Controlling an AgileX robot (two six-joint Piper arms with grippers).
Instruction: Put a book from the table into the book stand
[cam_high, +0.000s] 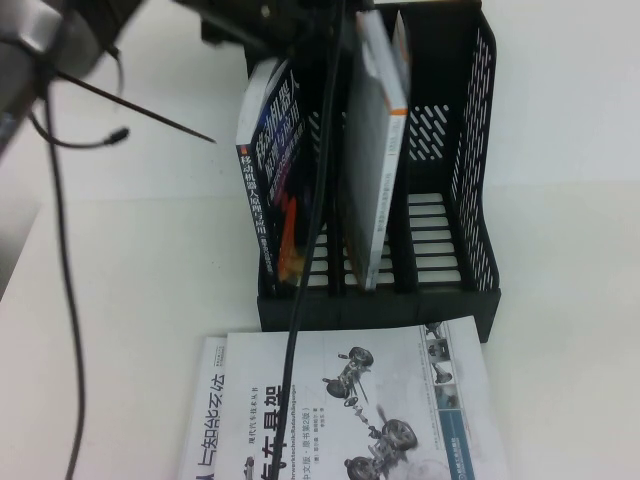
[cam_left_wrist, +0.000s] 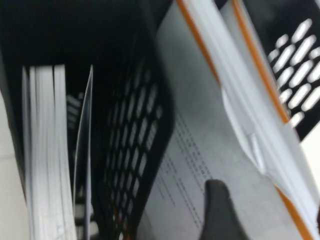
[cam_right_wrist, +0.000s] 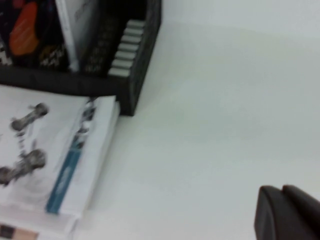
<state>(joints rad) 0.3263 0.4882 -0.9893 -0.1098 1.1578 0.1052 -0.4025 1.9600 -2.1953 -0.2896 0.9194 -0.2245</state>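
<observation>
3 compartments divide the black book stand (cam_high: 470, 230) on the white surface (cam_high: 560, 200), and a grey-and-white book (cam_high: 378, 150) stands upright in the middle 1, leaning slightly toward the right divider. The left end effector (cam_left_wrist: 220, 210) is above the stand at the top of the high view, mostly out of frame there; its wrist camera looks straight down along the book's cover, and 1 dark finger (cam_left_wrist: 216, 212) lies against that cover. Whether the tool is clenched on the book or has let go cannot be told. The position over the slot suggests the book is being steadied so it settles between the dividers rather than tipping out.

A dark-covered book (cam_high: 268, 170) with Chinese lettering fills the left compartment, tilted, its lower edge at the stand's front lip. The right compartment appears empty. A cable (cam_high: 310, 250) hangs from the left arm across the stand's front.

2 more books lie flat on the surface in front of the stand: a white book with machinery drawings (cam_high: 360, 410) resting on another with large Chinese characters (cam_high: 205, 420). The top one's far edge touches or nearly touches the stand's base.

The right end effector (cam_right_wrist: 285, 215) is parked high over bare surface, well apart from the stand and the stacked books; its fingers are shut on nothing. Judged from this, the task looks nearly complete.
</observation>
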